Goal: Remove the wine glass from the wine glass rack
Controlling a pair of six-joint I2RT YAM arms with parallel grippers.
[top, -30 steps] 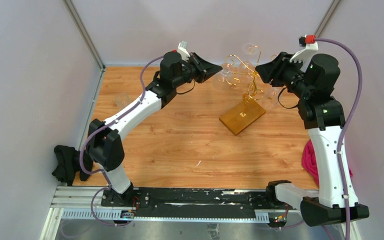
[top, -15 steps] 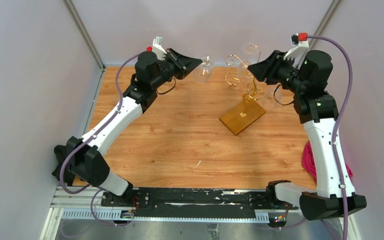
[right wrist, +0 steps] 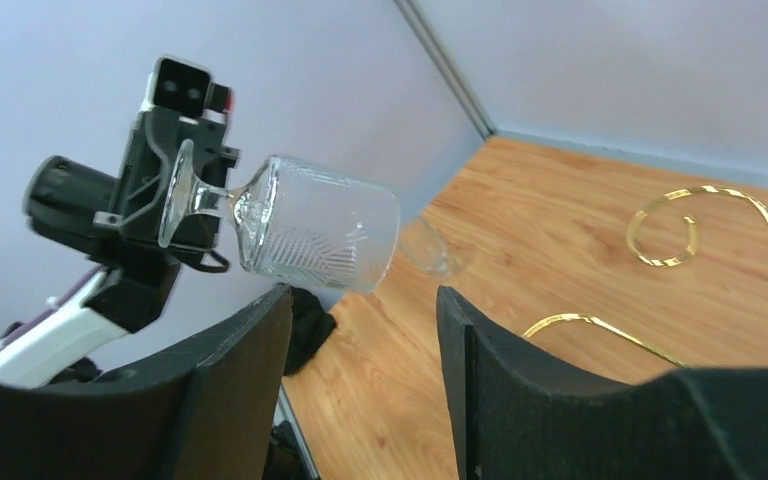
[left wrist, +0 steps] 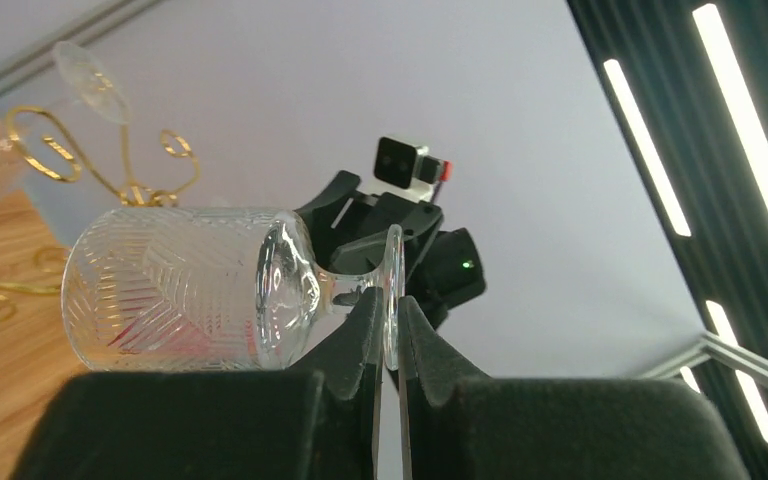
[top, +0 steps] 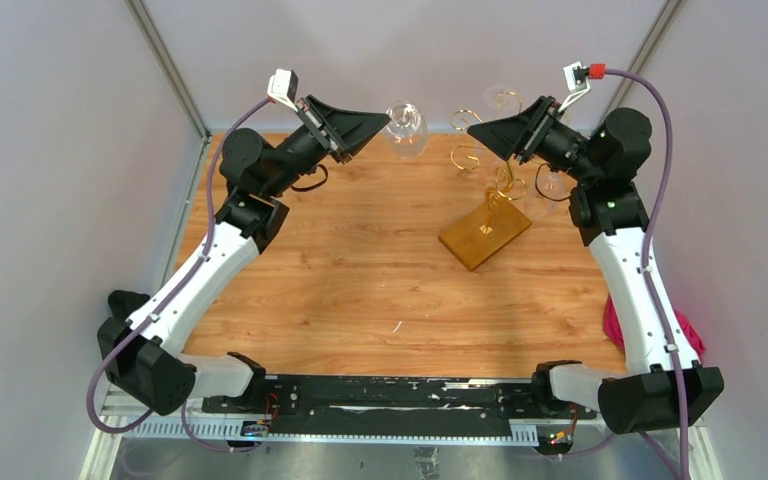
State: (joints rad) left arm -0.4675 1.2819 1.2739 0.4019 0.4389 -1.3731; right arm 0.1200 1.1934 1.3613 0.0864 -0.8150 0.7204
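Note:
My left gripper (top: 380, 121) is shut on the foot of a clear patterned wine glass (top: 405, 129), held on its side in the air to the left of the rack. In the left wrist view, the thin foot is pinched between the fingertips (left wrist: 368, 322) and the bowl (left wrist: 175, 290) points left. The wine glass rack (top: 491, 152), gold wire on an amber base (top: 484, 234), stands at the back right. My right gripper (top: 474, 129) hovers open beside the rack's top, facing the glass (right wrist: 320, 225), with nothing between its fingers (right wrist: 230, 350).
Other clear glasses hang on the rack (top: 505, 99), with one low on its right side (top: 550, 184). Another glass (right wrist: 426, 250) lies on the table at far left. A black cloth (right wrist: 310, 322) sits at the left edge and a pink cloth (top: 617, 318) at the right.
My left arm has pulled the glass away from the rack, up and to the left. The right gripper has risen and its jaws have opened wider.

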